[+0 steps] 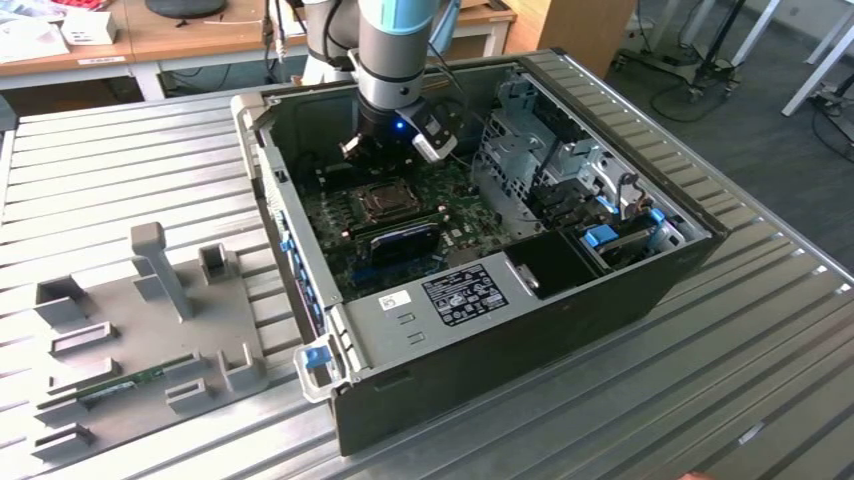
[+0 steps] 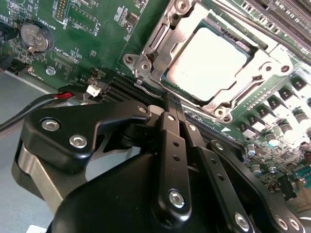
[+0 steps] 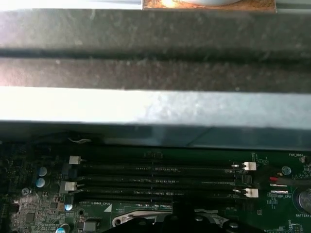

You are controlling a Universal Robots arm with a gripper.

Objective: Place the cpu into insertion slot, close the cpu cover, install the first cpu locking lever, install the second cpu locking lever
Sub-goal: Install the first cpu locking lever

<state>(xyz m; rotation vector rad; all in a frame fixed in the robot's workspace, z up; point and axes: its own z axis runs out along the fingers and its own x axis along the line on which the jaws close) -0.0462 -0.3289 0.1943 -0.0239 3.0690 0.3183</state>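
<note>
The arm reaches down into an open computer case [image 1: 534,330] that lies on its side on the ribbed metal bench [image 1: 120,170]. The tool [image 1: 387,150] hangs over the upper part of the green motherboard [image 2: 97,29], just beside the insertion slot [image 2: 141,63]. In the second wrist view the tool [image 2: 170,99] has its two black fingers [image 2: 171,141] drawn together with no gap between them. No part is visible in its grip. The fingertips sit at the near edge of the slot's metal rim; whether they touch it cannot be told. The cpu [image 2: 209,63] is seated flat in the insertion slot with its bright, white-shining top facing up. The cpu cover [image 2: 262,63] lies down over it, and its silvery frame surrounds the chip on all visible sides. A thin metal lever rod [image 2: 262,26] runs along the far side of the cover; whether it is latched cannot be told. A round coin cell [image 2: 33,38] sits on the motherboard, well apart from the slot. The first wrist view shows the long black memory slots [image 3: 160,179] between the case wall and the socket. On the bench at the exterior view's left, a grey fixture plate [image 1: 134,330] lies beside the case.
</note>
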